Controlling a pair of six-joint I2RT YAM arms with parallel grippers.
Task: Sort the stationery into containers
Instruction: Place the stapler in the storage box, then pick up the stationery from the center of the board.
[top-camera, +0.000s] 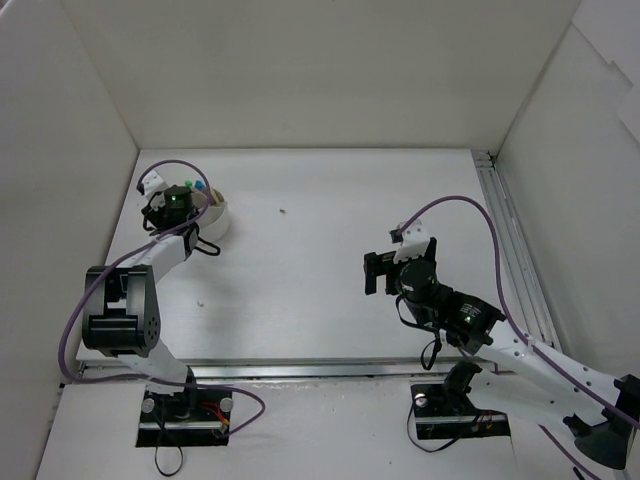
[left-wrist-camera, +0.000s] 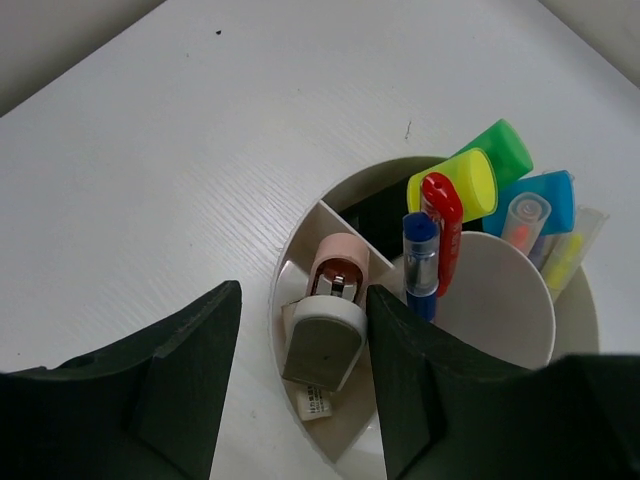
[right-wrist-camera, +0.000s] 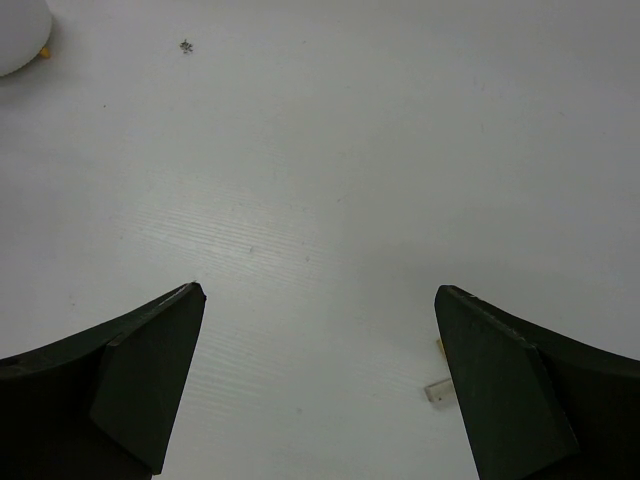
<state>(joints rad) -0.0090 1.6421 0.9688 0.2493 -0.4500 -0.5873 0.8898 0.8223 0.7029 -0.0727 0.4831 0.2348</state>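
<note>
The left gripper (left-wrist-camera: 303, 292) hangs over the white tub (left-wrist-camera: 490, 300), at the table's far left. Its jaws are parted wider than the grey-and-pink block (left-wrist-camera: 322, 345) lying between them in the tub's left wedge compartment. The block's long axis runs away from the wrist camera, pink end toward the tub's far rim. Rightward, a blue pen (left-wrist-camera: 420, 262), a red pen (left-wrist-camera: 443, 222), a yellow highlighter (left-wrist-camera: 462, 185), a green highlighter (left-wrist-camera: 505, 150) and a blue highlighter (left-wrist-camera: 548, 200) stand caps up, leaning right. The right gripper (right-wrist-camera: 320, 380) stands wide open over the table (right-wrist-camera: 320, 150), holding nothing.
</note>
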